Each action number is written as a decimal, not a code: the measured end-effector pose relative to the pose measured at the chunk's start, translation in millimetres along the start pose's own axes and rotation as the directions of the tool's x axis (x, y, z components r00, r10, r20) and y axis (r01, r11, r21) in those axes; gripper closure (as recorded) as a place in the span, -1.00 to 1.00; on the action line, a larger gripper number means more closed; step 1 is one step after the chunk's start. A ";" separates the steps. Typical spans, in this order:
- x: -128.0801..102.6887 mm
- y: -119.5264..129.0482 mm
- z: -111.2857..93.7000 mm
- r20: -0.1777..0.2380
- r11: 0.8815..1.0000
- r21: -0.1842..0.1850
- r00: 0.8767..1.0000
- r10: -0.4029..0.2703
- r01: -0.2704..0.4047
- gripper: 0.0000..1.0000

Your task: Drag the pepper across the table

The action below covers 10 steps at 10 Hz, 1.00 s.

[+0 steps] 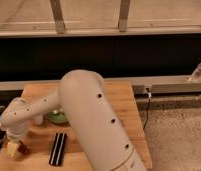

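My gripper (13, 148) hangs at the lower left of the frame, over the tabletop's (125, 102) left edge. I cannot tell whether it is open or closed. The pepper (23, 149) shows only as a dark red sliver just beside it. My arm (89, 117) hides part of a green object (57, 119). A black ridged bar (58, 148) lies to the right of the pepper.

Warm, fairly dim indoor light is falling from above, brightening the top of the white arm (89, 110) and leaving its underside shaded. The bench (125, 100) is glowing orange-brown, with soft shadow pooling beneath the arm. The jaws of the gripper (14, 148) are sitting at the bench's near left corner, looking yellowish in that shade. Behind, a wide band (119, 57) is showing almost black.
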 end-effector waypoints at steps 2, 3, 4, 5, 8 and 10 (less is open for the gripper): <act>0.5 -1.0 0.2 0.005 1.000 0.002 1.000 0.005 -0.005 -0.05; 1.5 -2.6 -1.8 0.004 1.000 0.003 1.000 0.009 -0.009 0.19; 2.1 -2.7 -2.3 0.002 1.000 0.003 1.000 0.009 -0.009 0.35; 3.0 -2.1 -2.4 0.000 1.000 0.001 1.000 0.010 -0.010 0.59; 4.0 -1.4 -2.5 -0.003 1.000 0.002 1.000 0.008 -0.008 0.73; 3.8 -0.5 -11.4 0.031 1.000 0.009 0.999 0.011 -0.012 0.73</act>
